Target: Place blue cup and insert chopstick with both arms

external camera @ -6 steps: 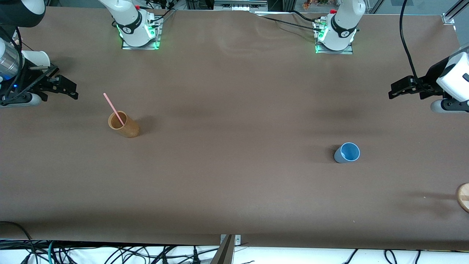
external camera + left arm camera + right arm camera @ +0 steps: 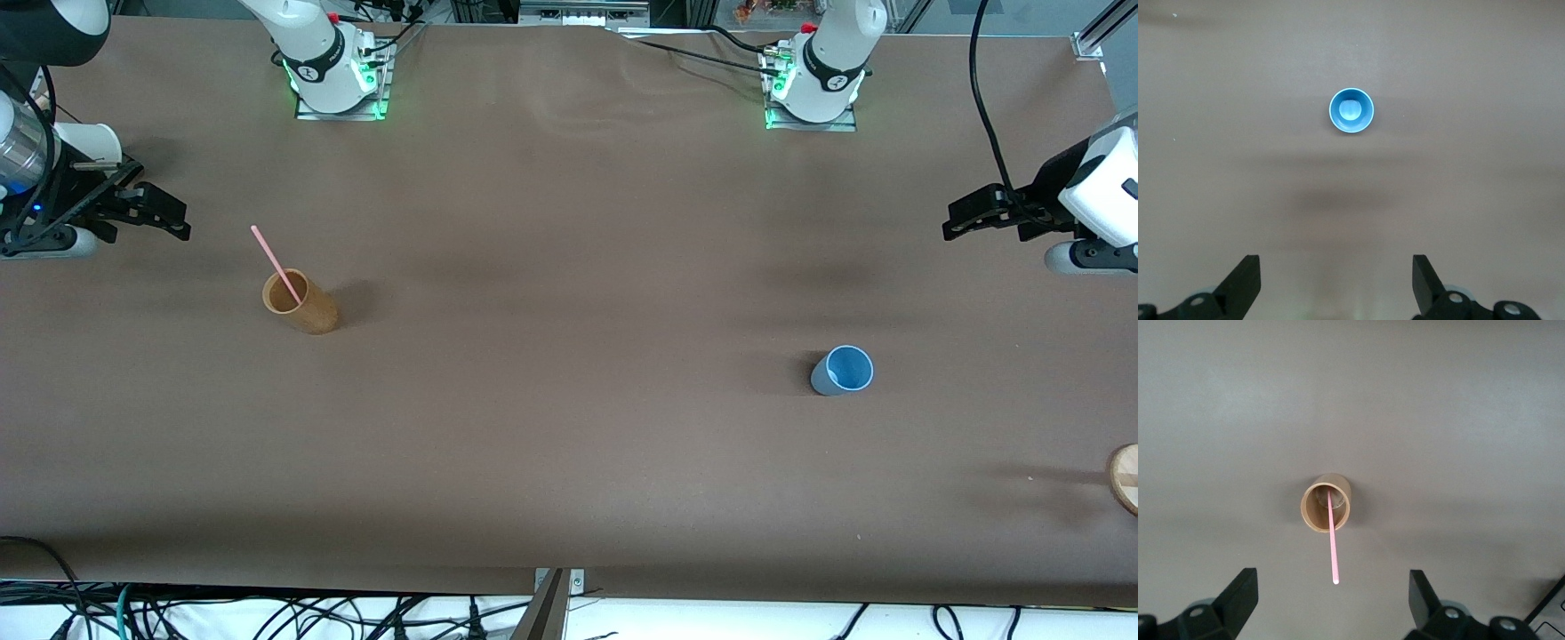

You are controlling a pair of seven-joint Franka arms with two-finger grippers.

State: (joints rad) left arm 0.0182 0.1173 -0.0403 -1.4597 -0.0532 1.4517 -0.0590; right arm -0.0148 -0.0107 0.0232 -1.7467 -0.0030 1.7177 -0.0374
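Note:
The light-blue cup (image 2: 843, 371) stands upright on the table toward the left arm's end; it also shows in the left wrist view (image 2: 1351, 111). The pink chopstick (image 2: 276, 264) leans in the tan cup (image 2: 300, 303) toward the right arm's end; the right wrist view shows the chopstick (image 2: 1333, 540) and the tan cup (image 2: 1325, 503) too. My left gripper (image 2: 956, 224) is open and empty, high over the table toward its own end, apart from the blue cup. My right gripper (image 2: 173, 220) is open and empty, high over its end, apart from the tan cup.
A round wooden piece (image 2: 1125, 477) lies at the table's edge at the left arm's end, nearer the front camera than the blue cup. Cables (image 2: 267, 618) hang below the table's front edge.

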